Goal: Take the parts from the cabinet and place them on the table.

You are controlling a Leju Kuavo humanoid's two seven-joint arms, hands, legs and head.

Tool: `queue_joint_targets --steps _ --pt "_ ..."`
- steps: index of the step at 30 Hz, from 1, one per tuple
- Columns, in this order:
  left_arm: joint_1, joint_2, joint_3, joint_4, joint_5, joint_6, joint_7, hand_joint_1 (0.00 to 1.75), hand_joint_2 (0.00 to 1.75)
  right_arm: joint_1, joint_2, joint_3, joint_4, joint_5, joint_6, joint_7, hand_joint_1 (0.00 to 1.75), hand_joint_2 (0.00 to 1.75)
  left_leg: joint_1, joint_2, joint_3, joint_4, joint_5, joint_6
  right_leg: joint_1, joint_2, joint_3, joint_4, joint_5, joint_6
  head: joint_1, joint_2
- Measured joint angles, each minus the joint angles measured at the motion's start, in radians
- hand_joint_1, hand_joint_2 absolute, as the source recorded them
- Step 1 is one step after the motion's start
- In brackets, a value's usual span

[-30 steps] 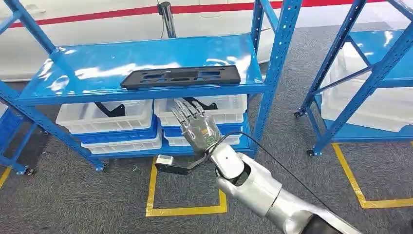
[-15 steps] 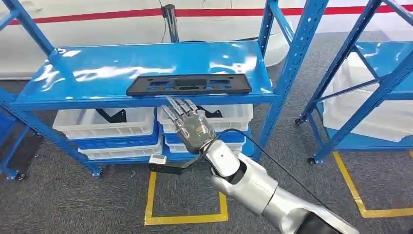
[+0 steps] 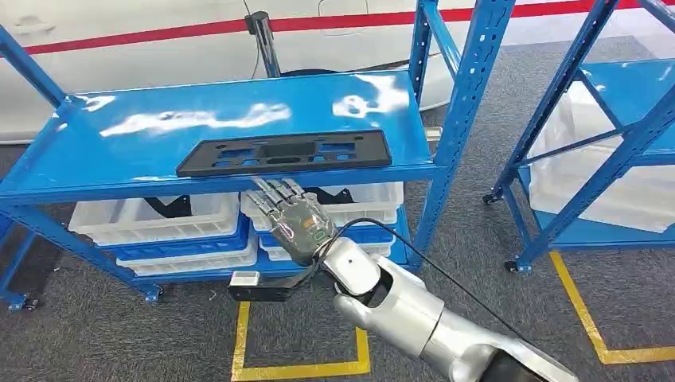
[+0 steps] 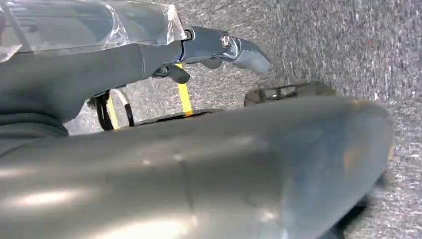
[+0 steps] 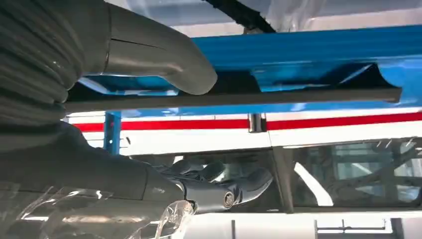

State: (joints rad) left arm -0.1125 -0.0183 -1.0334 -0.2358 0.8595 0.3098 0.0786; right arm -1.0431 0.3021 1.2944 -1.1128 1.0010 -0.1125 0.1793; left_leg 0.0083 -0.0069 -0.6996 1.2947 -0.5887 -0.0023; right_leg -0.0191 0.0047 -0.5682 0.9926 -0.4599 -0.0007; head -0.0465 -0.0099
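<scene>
Flat part on shelf front edge; bins below; right hand just beneath part.

shelf: painted blue metal, glossy, with white glare on its top
part: black plastic, matt, flat with cut-outs
bins: milky translucent plastic, smooth
floor: grey carpet, rough, with glossy yellow tape lines
right hand: silvery metal, dull sheen
right arm: smooth silver shell, satin
left hand: grey metal finger parts, smooth, under clear crinkled plastic film
thumb: smooth grey plastic, matt
</scene>
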Motion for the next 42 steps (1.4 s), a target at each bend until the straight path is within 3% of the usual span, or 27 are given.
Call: queue_joint_targets --steps 2,5,6,7,8,9,11,13,15,17,18,19,21,22,23,24,25,27,29,32,33,34,35,37,39,40,42 --pt "0.004 0.000 0.000 0.000 0.000 0.000 0.000 0.00 0.00 0.004 0.001 0.003 0.001 -0.004 0.002 -0.002 0.00 1.75 0.000 0.000 -0.013 -0.011 0.021 0.003 0.001 0.002 0.012 0.000 -0.009 0.001 0.000 0.000" --pt "0.005 0.000 0.000 0.000 0.000 0.000 0.000 0.00 0.00 0.005 0.006 0.008 0.003 -0.007 0.005 -0.003 0.00 1.75 -0.006 0.000 0.039 -0.215 0.169 0.025 0.005 0.004 0.052 -0.001 -0.035 0.005 0.000 0.000" --pt "0.004 0.000 0.000 0.000 0.000 0.000 -0.001 0.00 0.00 0.005 0.008 0.009 0.003 -0.007 0.005 -0.003 0.00 1.75 -0.009 0.000 0.048 -0.242 0.190 0.029 0.005 0.004 0.056 -0.003 -0.038 0.005 0.000 0.000" --pt "0.005 0.002 0.000 0.002 0.001 0.000 -0.001 0.00 0.00 0.004 0.006 0.010 0.005 -0.008 0.005 -0.003 0.00 1.75 -0.016 0.000 0.060 -0.317 0.243 0.045 0.001 0.003 0.061 -0.005 -0.046 0.007 0.000 0.000" --pt "0.002 0.004 0.000 0.003 0.001 0.000 -0.001 0.00 0.00 0.004 0.007 0.012 0.005 -0.008 0.006 -0.003 0.00 1.75 -0.026 0.002 0.061 -0.315 0.217 0.048 0.007 0.006 0.068 -0.007 -0.050 0.015 -0.001 -0.002" --pt "0.001 0.000 0.000 0.003 0.001 -0.001 -0.002 0.00 0.00 0.002 0.011 0.013 0.006 -0.008 0.006 -0.003 0.00 1.75 -0.029 0.002 0.079 -0.323 0.197 0.052 0.002 0.014 0.069 -0.016 -0.057 0.022 -0.002 -0.001" --pt "0.006 0.000 0.000 0.003 0.001 -0.001 -0.002 0.00 0.00 0.007 0.013 0.017 0.008 -0.008 0.008 -0.003 0.00 1.75 -0.027 0.004 0.094 -0.336 0.208 0.052 0.005 0.011 0.089 -0.011 -0.055 0.029 -0.003 0.000" --pt "0.007 0.000 0.000 0.003 0.000 -0.001 -0.003 0.00 0.00 0.004 0.015 0.017 0.008 -0.008 0.007 -0.003 0.00 1.75 -0.021 0.004 0.119 -0.343 0.204 0.062 0.004 0.007 0.082 0.027 -0.077 0.038 -0.003 0.000" --pt "0.001 0.000 0.000 0.003 0.000 -0.002 -0.003 0.00 0.00 -0.001 0.018 0.018 0.008 -0.010 0.007 -0.003 0.00 1.75 -0.018 0.004 0.128 -0.343 0.193 0.074 0.006 0.005 -0.006 0.173 -0.128 0.047 -0.002 0.000" --pt "0.000 -0.002 0.000 0.003 0.000 -0.002 -0.003 0.00 0.00 0.003 0.017 0.020 0.009 -0.014 0.008 -0.003 0.00 1.75 -0.018 0.002 0.138 -0.343 0.180 0.078 0.006 0.005 -0.103 0.302 -0.177 0.054 -0.003 0.000" --pt "0.004 -0.003 0.000 0.003 0.000 -0.004 -0.003 0.00 0.00 0.008 0.017 0.021 0.010 -0.017 0.008 -0.003 0.00 1.75 -0.017 -0.001 0.148 -0.343 0.171 0.077 0.005 0.005 -0.127 0.311 -0.171 0.056 -0.003 0.000" --pt "0.007 -0.003 0.000 0.003 0.001 -0.004 -0.003 0.00 0.00 0.010 0.017 0.024 0.011 -0.018 0.008 -0.005 0.00 1.75 -0.015 -0.003 0.161 -0.343 0.161 0.074 0.004 0.004 -0.126 0.271 -0.133 0.056 -0.003 0.000" --pt "0.008 -0.003 0.000 0.003 0.002 -0.004 -0.003 0.00 0.00 0.010 0.017 0.027 0.012 -0.019 0.010 -0.005 0.00 1.75 -0.012 -0.006 0.187 -0.343 0.142 0.067 0.003 0.002 -0.081 0.120 -0.020 0.057 -0.003 0.000" --pt "0.009 -0.002 0.000 0.004 0.003 -0.004 -0.003 0.00 0.00 0.011 0.016 0.028 0.013 -0.019 0.013 -0.006 0.00 1.75 -0.013 -0.006 0.195 -0.344 0.128 0.059 0.001 -0.001 -0.050 0.008 0.064 0.056 -0.002 0.000" --pt "0.005 -0.002 0.000 0.004 0.004 -0.004 -0.003 0.00 0.00 0.009 0.014 0.029 0.014 -0.020 0.015 -0.006 0.00 1.75 -0.016 -0.007 0.207 -0.338 0.121 0.054 0.006 -0.001 -0.053 0.002 0.029 0.047 -0.003 0.000" --pt "0.002 -0.002 0.000 0.004 0.004 -0.004 -0.003 0.00 0.00 0.008 0.015 0.031 0.014 -0.021 0.019 -0.008 0.00 1.75 -0.017 -0.009 0.203 -0.340 0.118 0.051 0.007 -0.005 -0.052 -0.001 0.013 0.038 -0.001 -0.002" --pt "0.004 -0.003 0.000 0.004 0.005 -0.004 -0.003 0.00 0.00 0.009 0.018 0.031 0.014 -0.026 0.023 -0.011 0.00 1.75 -0.018 -0.008 0.211 -0.336 0.109 0.042 0.008 -0.004 -0.047 -0.001 0.035 0.026 0.000 0.001" --pt "0.005 -0.002 0.000 0.004 0.006 -0.005 -0.003 0.00 0.00 0.009 0.019 0.032 0.014 -0.039 0.035 -0.014 0.00 1.75 -0.017 -0.007 0.217 -0.332 0.102 0.036 0.004 -0.003 -0.036 -0.003 0.028 0.012 0.000 0.001" --pt "0.002 -0.003 0.000 0.004 0.007 -0.005 -0.004 0.00 0.00 0.004 0.025 0.033 0.014 -0.052 0.053 -0.018 0.00 1.75 -0.014 -0.004 0.187 -0.266 0.072 0.024 0.000 -0.004 -0.021 -0.005 0.021 0.004 -0.002 0.001" --pt "-0.002 -0.003 0.000 0.004 0.011 -0.005 -0.004 0.00 0.00 0.001 0.031 0.036 0.014 -0.064 0.076 -0.020 0.00 1.75 -0.005 -0.002 0.030 -0.027 -0.006 0.009 0.000 -0.001 -0.009 -0.004 0.002 0.003 -0.002 0.001" --pt "0.001 -0.003 0.000 0.004 0.011 -0.005 -0.004 0.00 0.00 0.003 0.031 0.040 0.017 -0.070 0.084 -0.020 0.00 1.75 -0.005 -0.002 -0.002 0.001 -0.001 0.009 0.000 0.000 0.001 -0.004 -0.006 0.004 -0.002 0.001" --pt "0.004 -0.003 0.000 0.004 0.011 -0.005 -0.004 0.00 0.00 0.005 0.031 0.043 0.019 -0.071 0.090 -0.020 0.00 1.75 -0.003 -0.002 -0.009 -0.027 0.034 0.010 -0.001 0.002 0.013 -0.005 -0.016 0.005 -0.002 0.001" --pt "0.004 -0.003 0.000 0.004 0.011 -0.005 -0.004 0.00 0.00 0.005 0.031 0.045 0.020 -0.073 0.094 -0.021 0.00 1.75 -0.002 -0.002 0.003 -0.083 0.082 0.012 -0.001 0.003 0.026 -0.005 -0.025 0.006 -0.002 0.001" --pt "0.003 -0.003 0.000 0.004 0.011 -0.004 -0.004 0.00 0.00 0.002 0.035 0.046 0.024 -0.081 0.102 -0.021 0.00 1.75 -0.002 -0.001 0.055 -0.273 0.217 0.020 -0.002 0.004 0.059 -0.006 -0.047 0.013 -0.002 0.001" --pt "0.002 -0.003 0.000 0.004 0.014 -0.004 -0.004 0.00 0.00 -0.003 0.036 0.050 0.028 -0.087 0.107 -0.024 0.00 1.75 -0.018 -0.001 0.067 -0.319 0.189 0.030 -0.001 0.006 0.068 -0.016 -0.057 0.024 -0.002 0.001" --pt "0.002 -0.003 0.000 0.004 0.014 -0.005 -0.004 0.00 0.00 -0.003 0.037 0.051 0.030 -0.092 0.110 -0.024 0.00 1.75 -0.020 -0.001 0.072 -0.313 0.205 0.037 -0.001 0.006 0.073 -0.021 -0.062 0.032 -0.002 0.001" --pt "0.006 -0.005 0.000 0.005 0.019 -0.004 -0.003 0.00 0.00 0.000 0.039 0.056 0.031 -0.095 0.116 -0.029 0.00 1.75 -0.016 -0.004 0.088 -0.320 0.195 0.048 0.003 0.005 0.091 -0.024 -0.063 0.038 -0.002 0.001"
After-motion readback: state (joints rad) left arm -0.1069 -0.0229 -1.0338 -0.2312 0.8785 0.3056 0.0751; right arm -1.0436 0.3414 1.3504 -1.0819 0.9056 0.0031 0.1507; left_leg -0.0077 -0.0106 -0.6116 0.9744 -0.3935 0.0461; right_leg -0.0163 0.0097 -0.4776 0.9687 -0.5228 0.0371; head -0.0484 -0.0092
